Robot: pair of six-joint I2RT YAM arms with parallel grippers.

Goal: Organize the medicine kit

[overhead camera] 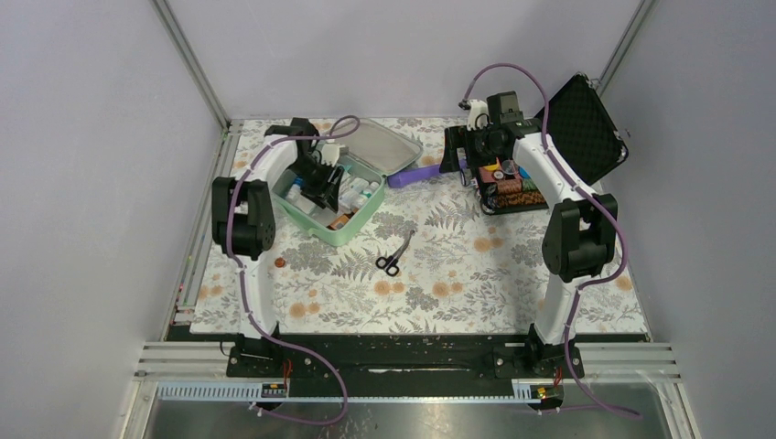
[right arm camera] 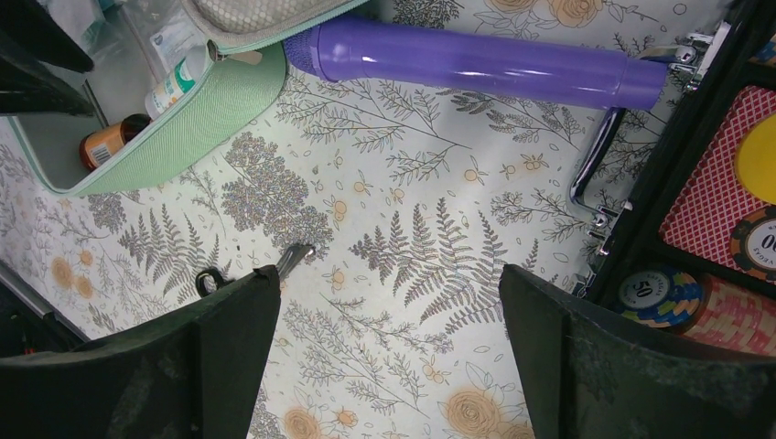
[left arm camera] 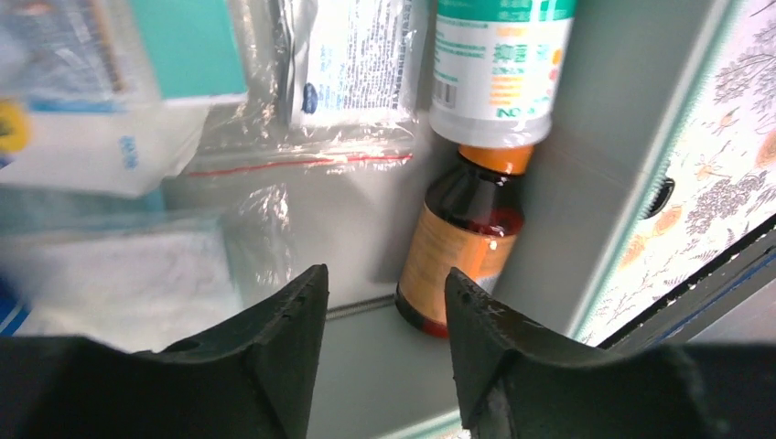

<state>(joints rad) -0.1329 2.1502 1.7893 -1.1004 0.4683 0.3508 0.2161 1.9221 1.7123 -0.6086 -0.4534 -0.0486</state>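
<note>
The mint-green medicine kit (overhead camera: 352, 225) lies open at the back left, its lid (overhead camera: 392, 146) folded back. My left gripper (overhead camera: 322, 186) is down inside it. In the left wrist view that gripper (left arm camera: 384, 294) is open above the grey floor with nothing between its fingers. Just ahead lie an amber bottle with an orange label (left arm camera: 462, 247) and a white bottle with green print (left arm camera: 499, 73) against the kit wall. Clear zip bags (left arm camera: 348, 87) and white packets (left arm camera: 119, 274) fill the rest. My right gripper (right arm camera: 389, 283) hangs open over the floral cloth, empty, to the right of the kit (right arm camera: 197, 123).
A purple tube (overhead camera: 412, 176) lies between the kit and a black foam-lined case (overhead camera: 586, 128) holding poker chips (right arm camera: 659, 294) and cards. Black-handled scissors (overhead camera: 393, 256) rest on the cloth in front of the kit. A small brown disc (overhead camera: 279, 262) sits near the left arm.
</note>
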